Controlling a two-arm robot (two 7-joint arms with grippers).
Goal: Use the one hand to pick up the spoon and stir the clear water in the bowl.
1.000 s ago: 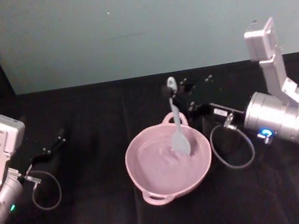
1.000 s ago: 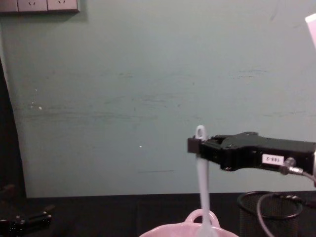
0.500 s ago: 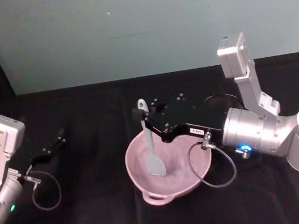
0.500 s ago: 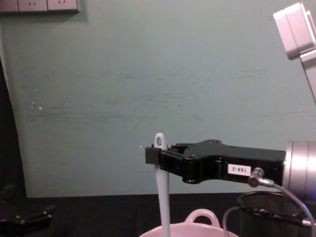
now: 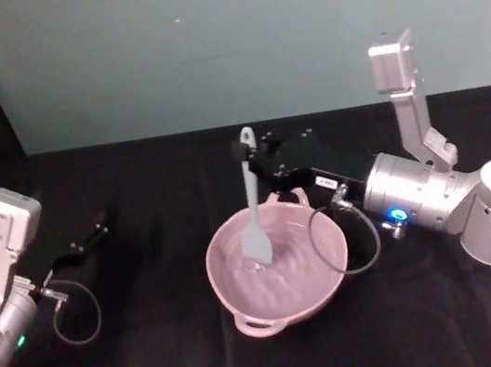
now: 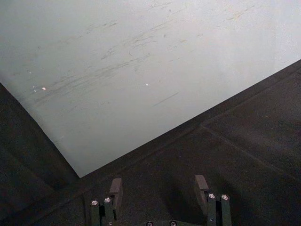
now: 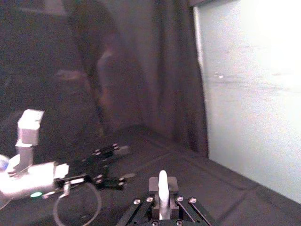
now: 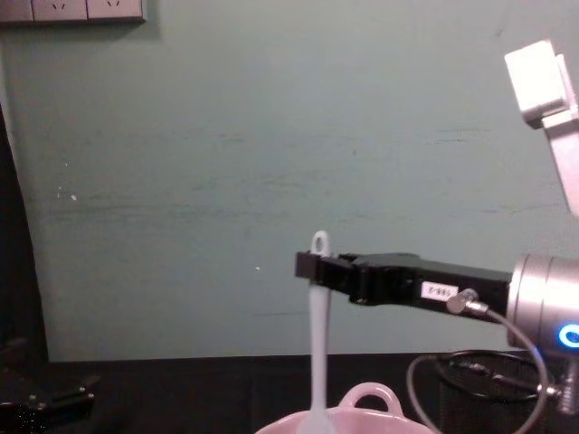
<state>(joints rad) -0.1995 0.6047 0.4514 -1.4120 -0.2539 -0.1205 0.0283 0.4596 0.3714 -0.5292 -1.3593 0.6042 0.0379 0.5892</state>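
Note:
The pale pink bowl (image 5: pixel 231 304) sits mid-table with clear water in it, and its loop handle (image 8: pixel 368 398) pokes up in the chest view. The white spoon (image 5: pixel 253 209) stands nearly upright, its scoop dipped in the water left of the bowl's centre. My right gripper (image 5: pixel 255 156) reaches in from the right and is shut on the spoon's handle just under the loop hole (image 8: pixel 319 242). The right wrist view has the handle tip (image 7: pixel 162 186) clamped between the pads. My left gripper (image 5: pixel 92 237) is held open above the table at the left, with nothing between its fingers (image 6: pixel 115 190).
A black wire-mesh cup (image 8: pixel 484 398) stands on the table right of the bowl, under my right arm. A grey cable (image 5: pixel 353 231) loops from the right wrist over the bowl's right rim. A pale green wall closes off the back of the black table.
My right gripper has carried the spoon from the bowl's far right over to its left and then back toward the middle. The scoop swept through the water. The left arm stayed still.

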